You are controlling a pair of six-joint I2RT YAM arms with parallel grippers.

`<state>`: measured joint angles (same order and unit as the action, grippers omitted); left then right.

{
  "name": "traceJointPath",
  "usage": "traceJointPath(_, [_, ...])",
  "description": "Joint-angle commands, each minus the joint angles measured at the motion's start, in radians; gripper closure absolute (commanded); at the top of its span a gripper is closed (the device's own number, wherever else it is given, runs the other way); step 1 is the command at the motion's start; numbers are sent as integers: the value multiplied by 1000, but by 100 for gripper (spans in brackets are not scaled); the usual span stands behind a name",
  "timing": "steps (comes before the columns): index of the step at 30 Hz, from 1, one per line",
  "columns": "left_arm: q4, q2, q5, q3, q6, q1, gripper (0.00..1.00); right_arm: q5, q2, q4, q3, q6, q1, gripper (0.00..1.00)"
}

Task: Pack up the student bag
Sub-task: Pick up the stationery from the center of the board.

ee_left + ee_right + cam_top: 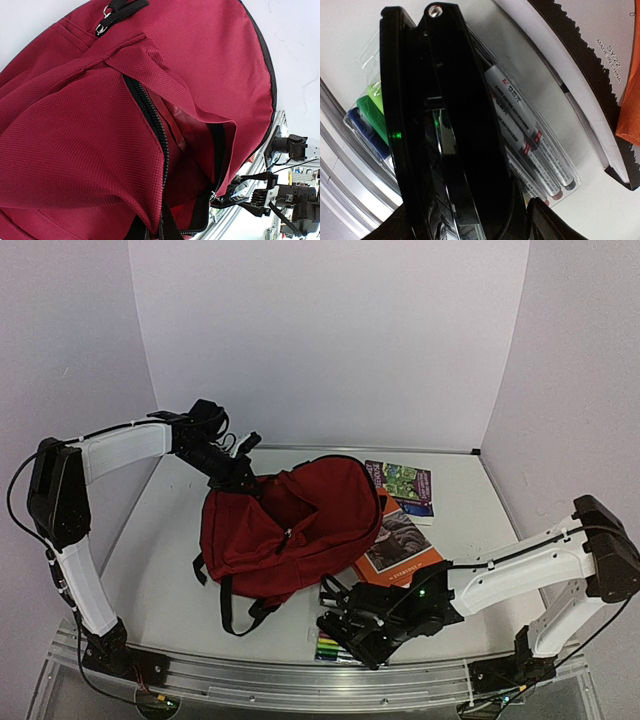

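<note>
The left jaws pinch the bag (290,530) at its top edge. The right jaws hang over a marker pack (328,649); whether they grip it, I cannot tell

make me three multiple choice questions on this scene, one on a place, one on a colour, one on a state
1. Where does the marker pack lie?
a) inside the student bag
b) at the near edge of the table, below the right pincer
c) by the far wall

2. What colour is the cover of the book nearer the arms' bases?
a) orange
b) blue
c) white

3. How is the student bag's zip?
a) closed all along
b) covered by a book
c) open, inside showing

Key: 1 b, the top view shows the pack under the right pincer by the front rail. 2 a, the orange cover shows right of the bag. 3 c, the left wrist view shows the zip teeth parted over the lining.
</note>
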<state>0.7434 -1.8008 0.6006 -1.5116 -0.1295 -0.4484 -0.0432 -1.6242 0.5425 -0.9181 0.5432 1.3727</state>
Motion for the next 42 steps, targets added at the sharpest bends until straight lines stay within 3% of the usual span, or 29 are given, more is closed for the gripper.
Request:
traceJointPath(1, [8, 12, 36, -44, 11, 2, 100, -18, -59, 2, -13, 27, -1, 33])
traceJointPath(5, [8, 11, 38, -43, 10, 2, 100, -26, -66, 2, -15, 24, -1, 43])
traceJointPath(13, [8, 10, 36, -44, 9, 2, 100, -63, 17, 50, -69, 41, -1, 84])
traceJointPath(17, [11, 11, 40, -46, 11, 2, 100, -130, 74, 116, -122, 53, -1, 99])
traceJointPath(25, [12, 13, 47, -47, 15, -2, 100, -294, 94, 258, -326, -44, -23, 100])
traceJointPath(28, [10, 14, 59, -46, 16, -8, 100, -326, 68, 267, -380, -123, -96, 100])
traceJointPath(34, [6, 12, 73, -46, 11, -33, 100, -388, -88, 232, -554, -251, -206, 100])
traceJointPath(42, [0, 28, 89, -43, 8, -42, 100, -308, -299, 179, -796, -421, -310, 100])
